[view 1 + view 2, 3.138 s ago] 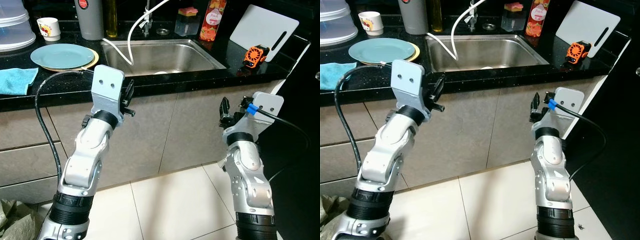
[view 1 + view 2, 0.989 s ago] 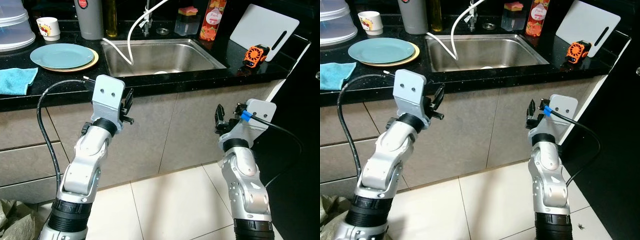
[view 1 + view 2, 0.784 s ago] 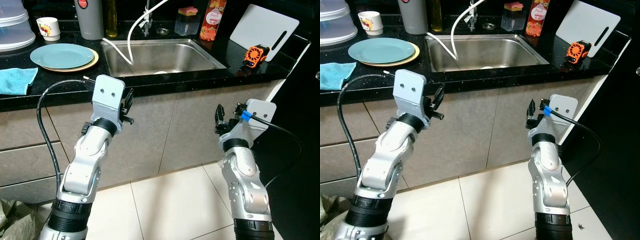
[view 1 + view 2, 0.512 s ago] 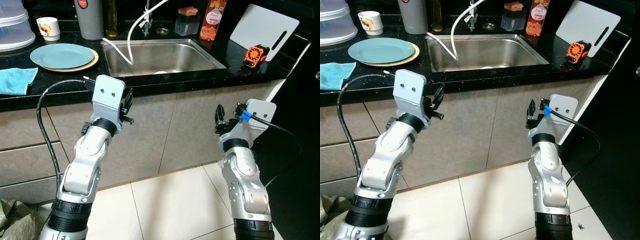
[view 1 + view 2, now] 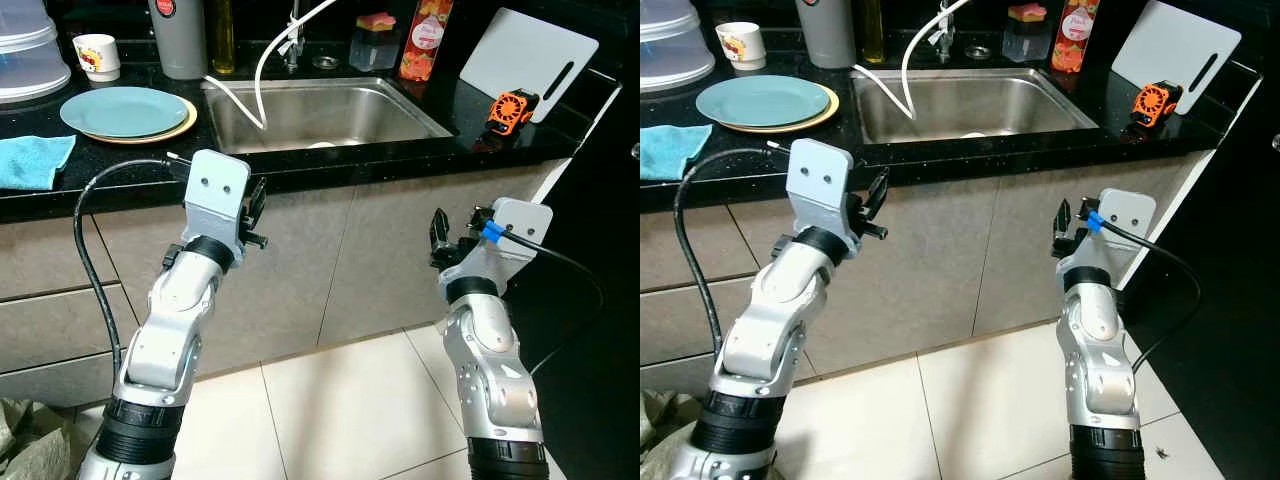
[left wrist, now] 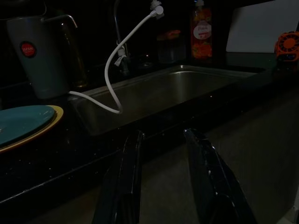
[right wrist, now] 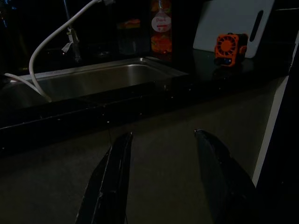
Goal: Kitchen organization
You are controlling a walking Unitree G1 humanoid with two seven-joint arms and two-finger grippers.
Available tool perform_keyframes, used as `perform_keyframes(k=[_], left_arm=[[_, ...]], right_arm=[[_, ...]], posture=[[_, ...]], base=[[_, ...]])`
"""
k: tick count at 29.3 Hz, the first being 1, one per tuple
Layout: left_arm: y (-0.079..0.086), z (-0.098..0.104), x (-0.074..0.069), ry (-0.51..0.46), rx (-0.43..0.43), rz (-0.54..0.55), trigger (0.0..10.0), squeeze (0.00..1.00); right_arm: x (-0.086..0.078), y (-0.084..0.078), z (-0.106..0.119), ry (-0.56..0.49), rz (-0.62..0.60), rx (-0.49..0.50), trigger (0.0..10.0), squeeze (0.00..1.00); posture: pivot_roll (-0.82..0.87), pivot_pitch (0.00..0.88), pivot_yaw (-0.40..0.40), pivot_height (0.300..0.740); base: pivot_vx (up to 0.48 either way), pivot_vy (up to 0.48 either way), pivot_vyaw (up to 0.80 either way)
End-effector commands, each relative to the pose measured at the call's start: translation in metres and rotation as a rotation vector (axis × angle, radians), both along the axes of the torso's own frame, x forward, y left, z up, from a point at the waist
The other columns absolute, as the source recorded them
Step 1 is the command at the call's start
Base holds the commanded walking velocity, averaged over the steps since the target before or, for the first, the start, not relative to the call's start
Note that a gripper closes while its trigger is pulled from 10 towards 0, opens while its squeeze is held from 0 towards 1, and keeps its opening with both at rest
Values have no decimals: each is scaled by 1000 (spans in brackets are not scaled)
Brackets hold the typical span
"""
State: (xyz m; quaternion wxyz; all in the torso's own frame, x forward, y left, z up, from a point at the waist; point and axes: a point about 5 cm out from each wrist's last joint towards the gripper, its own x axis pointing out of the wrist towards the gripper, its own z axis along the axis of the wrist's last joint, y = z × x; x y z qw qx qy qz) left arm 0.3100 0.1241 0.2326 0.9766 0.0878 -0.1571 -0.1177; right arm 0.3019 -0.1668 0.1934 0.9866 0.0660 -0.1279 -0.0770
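Note:
On the black counter (image 5: pixel 400 160) a teal plate (image 5: pixel 125 110) rests on a yellow one, left of the steel sink (image 5: pixel 320 115). A blue cloth (image 5: pixel 30 160) lies at the counter's left end. My left gripper (image 5: pixel 255 205) hovers in front of the counter edge, below the plate, and is open and empty (image 6: pixel 163 132). My right gripper (image 5: pixel 440 232) is lower, before the cabinet front right of the sink, also open with nothing in it (image 7: pixel 164 134).
A white hose (image 5: pixel 262 75) hangs into the sink. Behind stand a grey jug (image 5: pixel 180 40), a white mug (image 5: pixel 97 55), an orange bottle (image 5: pixel 425 40) and a white cutting board (image 5: pixel 525 60). A small orange fan (image 5: pixel 510 108) sits at the right. Tiled floor (image 5: pixel 340 400) lies below.
Both arms dropped slightly about three seconds ago. Over the last second nothing has visibly moved.

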Motion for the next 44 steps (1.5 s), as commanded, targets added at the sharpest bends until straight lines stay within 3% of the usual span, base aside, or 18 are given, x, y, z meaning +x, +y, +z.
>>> perform_keyframes(k=[1, 44], left_arm=[[-3, 0, -1, -3, 11, -12, 10000, 0], [-3, -1, -1, -1, 11, -11, 10000, 0]], right_arm=[[0, -2, -5, 23, -6, 3, 10000, 0], [0, -2, -5, 25, -3, 3, 10000, 0]], posture=[[192, 41, -44, 740], [193, 42, -47, 740]], base=[[0, 0, 0], [0, 0, 0]])
